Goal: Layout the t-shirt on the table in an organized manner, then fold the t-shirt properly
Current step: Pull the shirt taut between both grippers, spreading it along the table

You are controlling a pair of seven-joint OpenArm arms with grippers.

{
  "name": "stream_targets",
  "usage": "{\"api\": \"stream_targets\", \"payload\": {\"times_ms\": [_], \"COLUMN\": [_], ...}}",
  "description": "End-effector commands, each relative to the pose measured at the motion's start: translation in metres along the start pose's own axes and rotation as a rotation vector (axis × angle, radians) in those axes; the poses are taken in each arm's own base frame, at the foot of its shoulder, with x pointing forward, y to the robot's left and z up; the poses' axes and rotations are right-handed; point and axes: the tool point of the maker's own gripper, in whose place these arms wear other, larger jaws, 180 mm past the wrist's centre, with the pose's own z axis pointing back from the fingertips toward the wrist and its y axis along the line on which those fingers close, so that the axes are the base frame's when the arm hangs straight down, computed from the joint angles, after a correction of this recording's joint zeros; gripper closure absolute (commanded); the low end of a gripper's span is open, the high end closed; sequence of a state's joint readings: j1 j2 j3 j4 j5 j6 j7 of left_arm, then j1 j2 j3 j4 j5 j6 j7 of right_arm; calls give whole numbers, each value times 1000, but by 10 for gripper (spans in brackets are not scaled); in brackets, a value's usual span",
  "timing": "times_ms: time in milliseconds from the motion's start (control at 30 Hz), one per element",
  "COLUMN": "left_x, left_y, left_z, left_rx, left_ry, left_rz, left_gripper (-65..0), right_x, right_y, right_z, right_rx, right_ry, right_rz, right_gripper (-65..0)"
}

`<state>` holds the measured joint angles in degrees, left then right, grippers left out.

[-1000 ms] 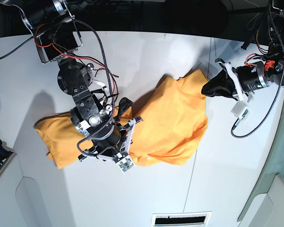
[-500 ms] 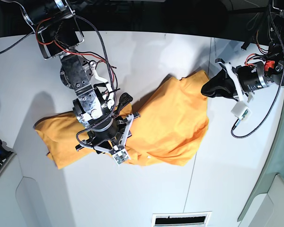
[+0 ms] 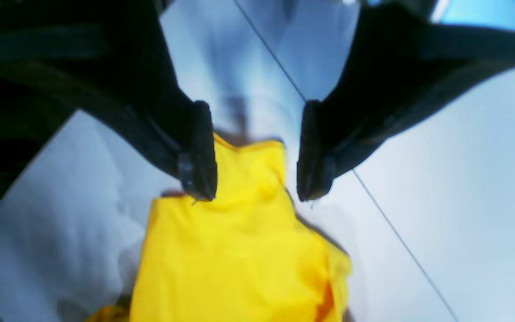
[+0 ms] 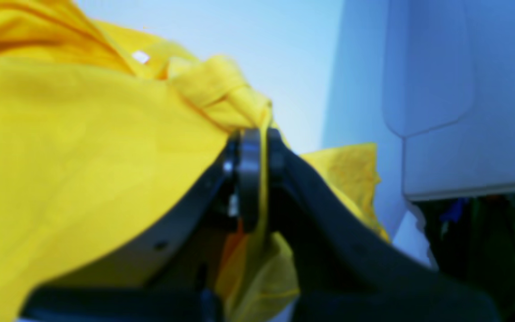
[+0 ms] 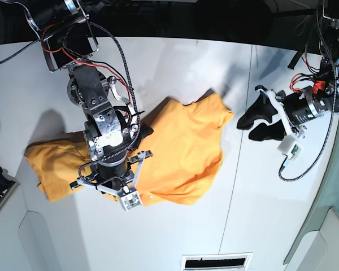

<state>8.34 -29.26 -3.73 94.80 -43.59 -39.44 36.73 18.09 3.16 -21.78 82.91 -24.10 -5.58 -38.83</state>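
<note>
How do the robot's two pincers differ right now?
The left pincer has its jaws apart and holds nothing; the right pincer is shut on a fold of the t-shirt. The left one hangs beside the shirt's corner, over the bare table; the right one sits at the cloth's near edge. Both have black fingers.

dark space beyond the far edge, pale grey panels (image 5: 37,240) below, slotted vent (image 5: 216,262), bright even light
</note>
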Motion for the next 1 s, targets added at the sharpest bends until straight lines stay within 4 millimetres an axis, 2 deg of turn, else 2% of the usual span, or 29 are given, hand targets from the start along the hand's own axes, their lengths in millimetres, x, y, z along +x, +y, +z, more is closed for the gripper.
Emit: {"api": "stream_targets", "payload": {"times_ms": [0,100,200,267,433,567,633,733,833,867,900,967], "left_x": [17,19,9,2,-24,-42,-49,-54,-56,-56,-57,-58], "left_y": [2,3,2,-3,-14,-22,-26,-32,-34,-34,-33,-32], "left_z": [3,-4,-19,-34,-74,-92,-96,-101,-103,-103,-103,-103], "left_rx": [-6,-15,-38,-58,-82,-93,-96,-105,-105,-103,-102,-96], "left_ry": [-47,-43,-20,-4,62,96,111,120,127,128,131,139], "left_rz": [-21,-19,18,51,117,182,200,215,211,207,205,195], "left_gripper": [-325,-325,-332,-332,-332,-332,-332,-331,-329,-307,-245,-43], "right_x": [22,23,22,22,22,9,-1,-15,-19,-19,-18,-18], "right_y": [-15,-13,-10,-10,-20,-28,-23,-5,5,6,6,4], "right_z": [2,3,3,3,0,-8,-15,-21,-23,-24,-24,-25], "right_rx": [-42,-35,-12,-15,-27,11,72,190,233,236,235,225], "right_ry": [-57,-53,-51,-51,-60,-34,-18,7,11,5,-2,-8], "right_rz": [-10,-19,-42,-42,-87,-203,-237,-266,-284,-289,-292,-297], "right_gripper": [0,-4,-177,-229,-229,-229,-229,-229,-229,-229,-220,-153]}}
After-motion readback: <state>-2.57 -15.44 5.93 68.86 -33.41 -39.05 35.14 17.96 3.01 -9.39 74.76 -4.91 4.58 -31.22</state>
